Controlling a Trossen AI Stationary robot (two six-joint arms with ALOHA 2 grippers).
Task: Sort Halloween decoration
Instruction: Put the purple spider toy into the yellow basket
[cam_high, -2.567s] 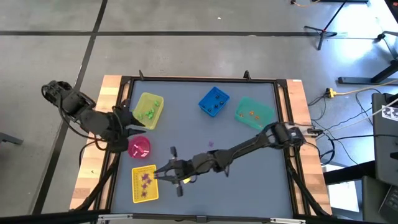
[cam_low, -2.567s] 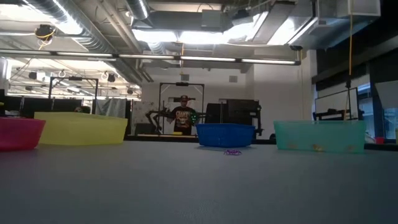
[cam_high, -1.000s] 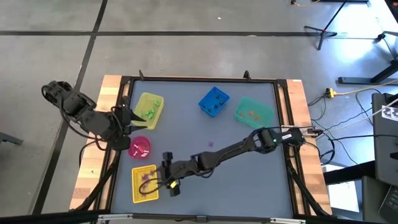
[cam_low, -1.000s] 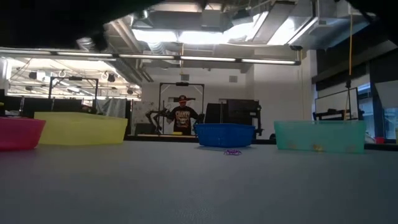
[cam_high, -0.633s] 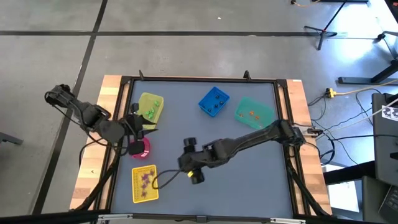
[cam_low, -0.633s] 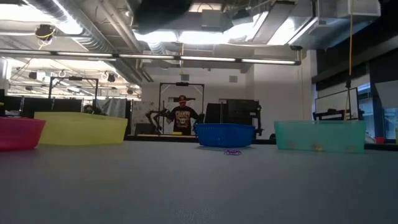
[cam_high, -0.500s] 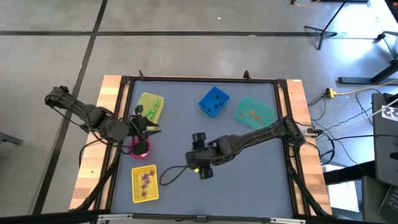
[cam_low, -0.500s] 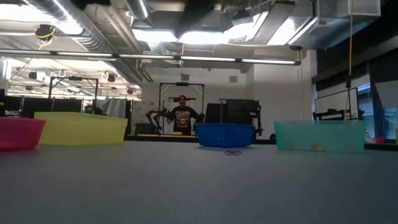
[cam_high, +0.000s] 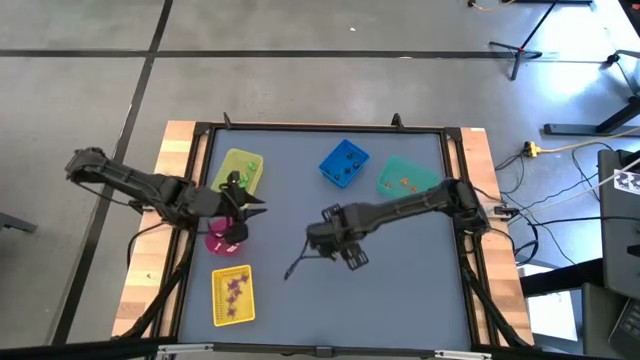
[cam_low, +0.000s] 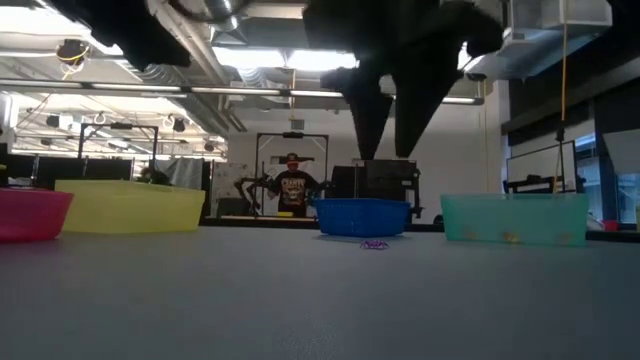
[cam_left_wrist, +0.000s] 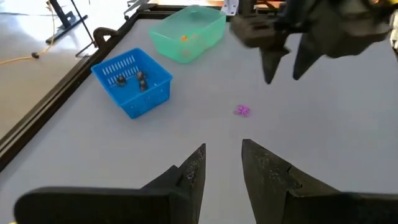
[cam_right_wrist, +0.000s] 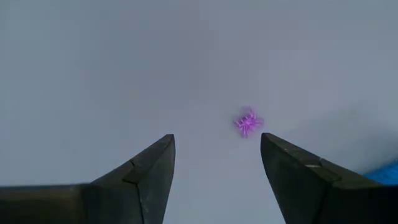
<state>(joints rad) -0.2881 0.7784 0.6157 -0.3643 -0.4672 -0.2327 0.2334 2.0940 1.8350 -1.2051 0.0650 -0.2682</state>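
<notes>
We judge step: reach for last loose purple trinket (cam_right_wrist: 249, 122) on bare table (cam_high: 400, 290), near blue bin (cam_high: 343, 164). Right gripper (cam_right_wrist: 217, 155) spread wide, empty, hovers above trinket. Left gripper (cam_left_wrist: 222, 163) empty, half parted, beside pink bin (cam_high: 224, 238). Next: centre, descend, close.

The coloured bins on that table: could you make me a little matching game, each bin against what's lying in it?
Bins:
1. blue basket
2. teal bin
3. yellow tray
4. yellow bin

Contents:
a. purple trinkets
b. green trinkets
c. dark trinkets
d. orange trinkets

Pairs: 1-c, 2-d, 3-a, 4-b
</notes>
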